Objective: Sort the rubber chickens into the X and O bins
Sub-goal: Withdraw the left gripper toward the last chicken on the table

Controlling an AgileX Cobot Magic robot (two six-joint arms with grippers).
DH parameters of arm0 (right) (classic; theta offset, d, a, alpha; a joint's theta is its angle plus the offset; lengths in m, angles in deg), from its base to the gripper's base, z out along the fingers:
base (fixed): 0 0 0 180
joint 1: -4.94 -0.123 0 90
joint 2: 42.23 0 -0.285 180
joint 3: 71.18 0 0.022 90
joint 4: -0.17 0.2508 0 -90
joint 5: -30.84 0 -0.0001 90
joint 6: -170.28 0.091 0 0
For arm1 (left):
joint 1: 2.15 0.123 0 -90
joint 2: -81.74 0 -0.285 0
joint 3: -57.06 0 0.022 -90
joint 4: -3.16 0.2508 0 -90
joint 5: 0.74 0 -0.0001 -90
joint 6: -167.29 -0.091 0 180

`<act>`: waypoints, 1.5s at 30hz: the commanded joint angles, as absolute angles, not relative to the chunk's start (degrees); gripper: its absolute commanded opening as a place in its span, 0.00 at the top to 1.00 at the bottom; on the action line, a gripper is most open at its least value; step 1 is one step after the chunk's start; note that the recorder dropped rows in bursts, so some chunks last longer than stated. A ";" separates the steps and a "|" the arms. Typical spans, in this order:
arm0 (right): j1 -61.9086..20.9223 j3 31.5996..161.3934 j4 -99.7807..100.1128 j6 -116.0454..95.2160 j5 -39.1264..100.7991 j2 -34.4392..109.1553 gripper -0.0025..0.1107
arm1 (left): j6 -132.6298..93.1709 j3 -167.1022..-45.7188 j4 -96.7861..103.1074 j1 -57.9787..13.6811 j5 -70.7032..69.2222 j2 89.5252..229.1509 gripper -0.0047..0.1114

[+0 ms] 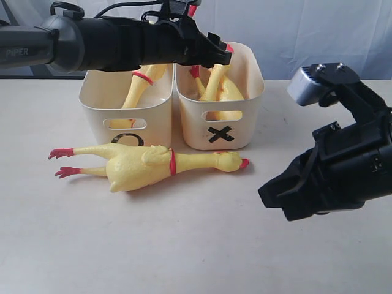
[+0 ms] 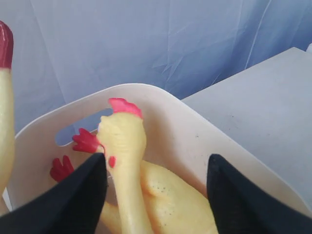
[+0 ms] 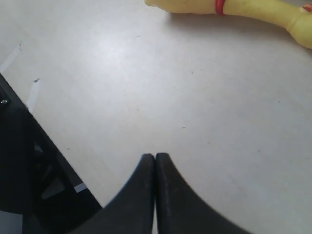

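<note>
**Exterior view.** Your left pincer point(image 1: 214, 55) hangs over the X bin point(image 1: 245, 116), with its arm reaching in from the left above the O bin point(image 1: 98, 116). You can't read its jaws from here. Both bins stand side by side near the worktop's point(image 1: 184, 245) back edge. The O bin holds one chicken point(image 1: 139, 86). The X bin holds yellow bodies point(image 1: 215, 86), count unclear. The loose chicken point(image 1: 144, 165) lies flat just in front of the bins, feet toward the worktop's left edge, beak below the X mark, and its body covers part of the O mark. Your right pincer point(image 1: 272, 196) hangs high over the right side of the worktop, well apart from the loose chicken.

**Left wrist view.** The jaws are spread wide and grip nothing. An upright chicken head point(image 2: 122, 131) stands in the bin between the black fingers point(image 2: 73, 200). It is hard up against one finger, contact unclear, with a clear gap to the other. Red feet point(image 2: 85, 141) show behind the head, by the handle slot. Another yellow body with a red end point(image 2: 5, 97) cuts the frame edge.

**Right wrist view.** The fingertips point(image 3: 146, 168) are pressed together, closed on nothing, over bare worktop. The loose chicken's banded neck shows at the frame edge, nothing between it and the pincer.
</note>
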State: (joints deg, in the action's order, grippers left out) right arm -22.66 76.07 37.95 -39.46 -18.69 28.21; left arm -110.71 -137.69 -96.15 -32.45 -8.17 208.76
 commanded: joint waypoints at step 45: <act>-22.56 75.83 37.91 -39.59 -16.82 28.02 0.99 | -82.07 -106.64 -60.18 -32.31 -7.03 175.23 0.96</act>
